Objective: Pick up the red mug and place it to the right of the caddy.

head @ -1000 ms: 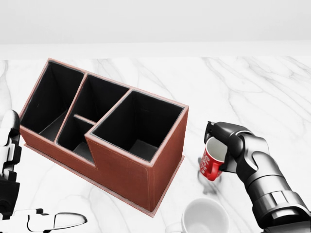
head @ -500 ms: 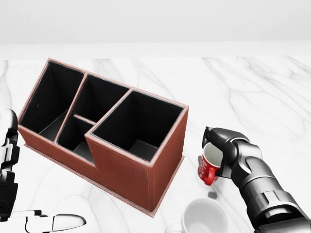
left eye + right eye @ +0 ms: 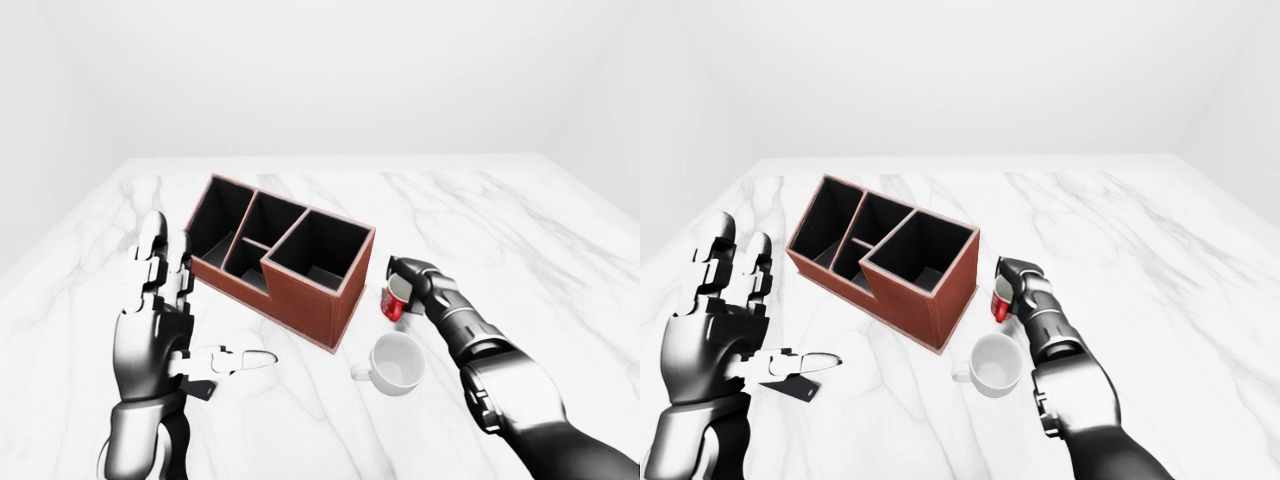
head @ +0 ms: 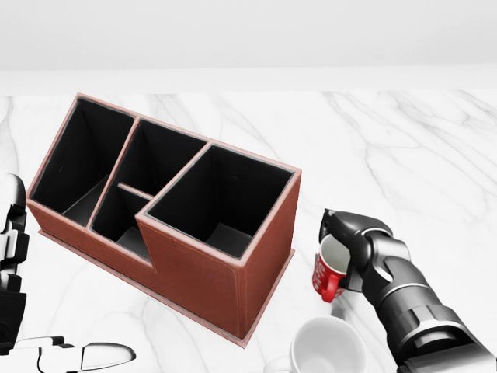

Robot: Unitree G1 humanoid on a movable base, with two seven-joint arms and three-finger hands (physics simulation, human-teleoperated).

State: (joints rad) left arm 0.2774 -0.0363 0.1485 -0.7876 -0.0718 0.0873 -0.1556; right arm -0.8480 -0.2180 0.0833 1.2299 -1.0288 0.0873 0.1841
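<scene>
The red mug (image 4: 328, 272) sits in the grip of the right hand (image 4: 359, 247), whose dark fingers (image 4: 335, 221) curl over its rim and white inside while the palm stands just to the mug's right in the head view. The mug tilts, its mouth turned up and toward the hand, and its lower edge lies close to the marble table (image 4: 404, 148); whether it touches the surface cannot be told. Compared with a second ago, the mug and the hand have come lower in the head view and a little toward its left, and the small shadow that lay under the mug half a second ago no longer shows apart from it. To the hand's left, just beside the mug but not touching it, stands the brown caddy (image 4: 233, 268), with its black compartments open to the top; it has not moved. Below the hand in the head view, near the mug, rests a white mug (image 4: 326, 348), upright and in the same spot as before. Well apart on the far side of the caddy, the left hand (image 3: 160, 330) hangs over the table with its fingers (image 3: 150, 255) spread and nothing in it, and it has shifted slightly to the left in the head view since the earlier frames.
</scene>
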